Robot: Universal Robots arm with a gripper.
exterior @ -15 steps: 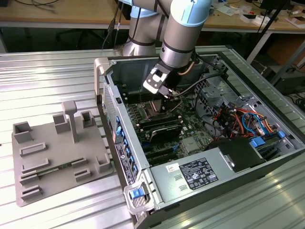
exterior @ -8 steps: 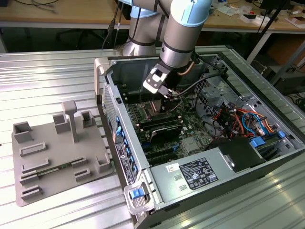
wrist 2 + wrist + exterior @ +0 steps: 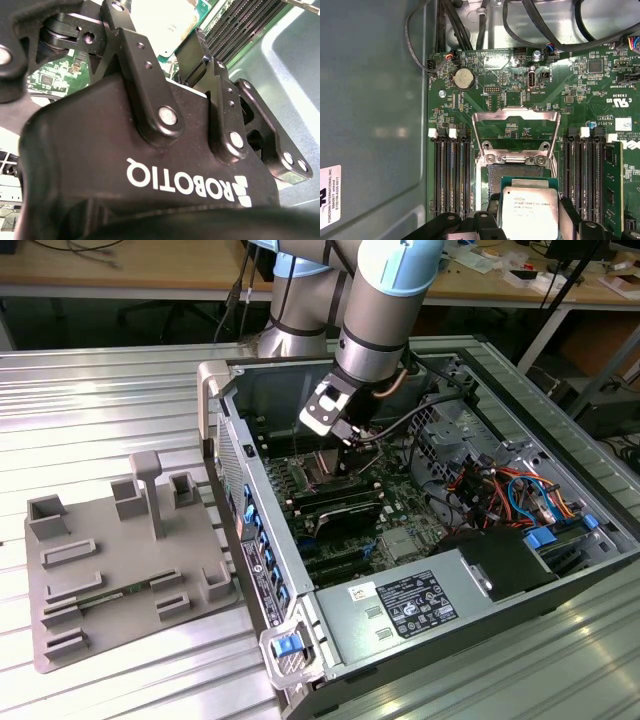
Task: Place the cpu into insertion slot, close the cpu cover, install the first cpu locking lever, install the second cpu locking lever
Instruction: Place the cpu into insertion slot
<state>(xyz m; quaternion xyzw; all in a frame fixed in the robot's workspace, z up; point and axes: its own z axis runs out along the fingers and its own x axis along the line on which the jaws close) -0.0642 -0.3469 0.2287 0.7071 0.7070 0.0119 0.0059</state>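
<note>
Cpu (image 3: 528, 212) and insertion slot (image 3: 512, 171) are found inside an opened computer case (image 3: 285, 385), which is laid on its side on a ribbed metal table (image 3: 100, 390). The robot arm (image 3: 385, 320) is extended down into the case from above the slot. A grey moulded holder (image 3: 110, 570) is set on the table outside the case, well apart from the slot, toward the exterior view's left. Around the slot the green circuit board (image 3: 600, 95) is spread, and long black memory slots (image 3: 451, 170) are ranged on two opposite sides of it. The cpu cover (image 3: 516, 116) is seen swung up and open in the first wrist view, hinged at one edge of the slot. The gripper (image 3: 529, 209) is held directly over the slot, and its black fingers (image 3: 569, 217) are closed in on two opposite edges of the cpu, only the chip's width being kept between them. The cpu is carried silver top up over the part of the slot farthest from the cover's hinge; the dark pin field beside the hinge is uncovered. Whether the chip is touching the pins cannot be told. A round coin cell (image 3: 464, 78) is mounted on the board beyond the raised cover, away from the slot.
</note>
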